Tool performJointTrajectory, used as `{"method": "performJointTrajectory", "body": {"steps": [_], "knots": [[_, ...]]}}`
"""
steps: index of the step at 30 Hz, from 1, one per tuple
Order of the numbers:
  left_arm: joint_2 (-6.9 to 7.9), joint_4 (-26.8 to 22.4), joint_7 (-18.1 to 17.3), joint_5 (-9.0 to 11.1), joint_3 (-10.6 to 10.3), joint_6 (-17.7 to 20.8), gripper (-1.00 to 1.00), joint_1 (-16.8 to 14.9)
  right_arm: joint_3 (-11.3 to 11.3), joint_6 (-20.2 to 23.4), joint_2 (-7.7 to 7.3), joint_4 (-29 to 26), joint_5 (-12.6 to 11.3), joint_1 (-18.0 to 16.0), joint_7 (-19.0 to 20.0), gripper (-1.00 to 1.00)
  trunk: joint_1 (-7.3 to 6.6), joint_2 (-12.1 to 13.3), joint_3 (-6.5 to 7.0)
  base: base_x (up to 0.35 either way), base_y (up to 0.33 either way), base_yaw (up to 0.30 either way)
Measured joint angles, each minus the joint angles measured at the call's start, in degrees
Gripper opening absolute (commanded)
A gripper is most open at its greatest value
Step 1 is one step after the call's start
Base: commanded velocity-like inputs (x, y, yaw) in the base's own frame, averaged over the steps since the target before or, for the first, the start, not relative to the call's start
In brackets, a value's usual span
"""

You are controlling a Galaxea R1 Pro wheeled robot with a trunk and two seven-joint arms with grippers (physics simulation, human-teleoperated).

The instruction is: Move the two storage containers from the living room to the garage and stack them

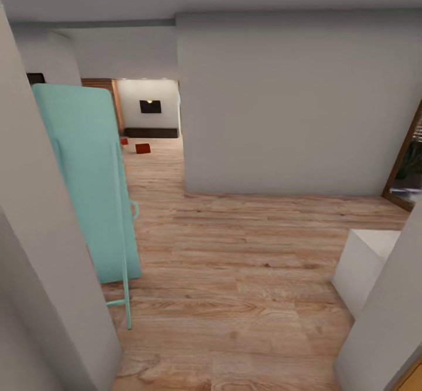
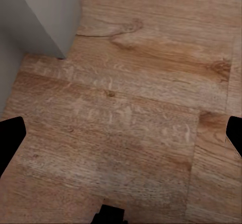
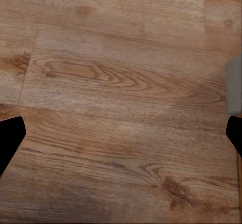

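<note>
Far down hallway, two storage containers [image 1: 142, 148] on wood floor [image 1: 234, 262]; both hands [image 2: 121, 133] [image 3: 121, 133] spread, empty.

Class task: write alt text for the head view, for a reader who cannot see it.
A hallway of light wood plank flooring runs toward a distant room, where two small red-orange storage containers sit on the floor. A tall turquoise panel leans at the left, a pale grey wall fills the middle, and a white box sits at the right.

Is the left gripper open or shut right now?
Open: the left gripper has its two fingers at opposite edges, only wood floor between them.
</note>
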Motion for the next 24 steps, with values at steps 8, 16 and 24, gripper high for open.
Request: {"method": "performJointTrajectory", "body": {"steps": [8, 16, 24], "knots": [[0.00, 0.1, 0.0, -0.1, 0.1, -1.7, 1.00, 0.0, 0.0, 0.6, 0.00, 0.9, -0.1, 0.0, -0.3, 1.00, 0.00, 0.0, 0.00, 0.326, 0.000, 0.000], [0.02, 0.3, 0.1, -0.1, 0.1, -2.1, 1.00, 0.0, 0.0, 5.5, -0.01, 9.1, 0.1, -6.2, -0.3, 1.00, 0.01, 0.0, 0.01, 0.326, 0.000, 0.000], [0.02, 0.4, 0.1, -0.1, 0.1, -2.2, 1.00, 0.0, 0.0, 2.5, 0.00, 13.6, 0.2, -8.6, -0.1, 1.00, 0.00, 0.0, 0.01, 0.326, 0.000, 0.000]]}}
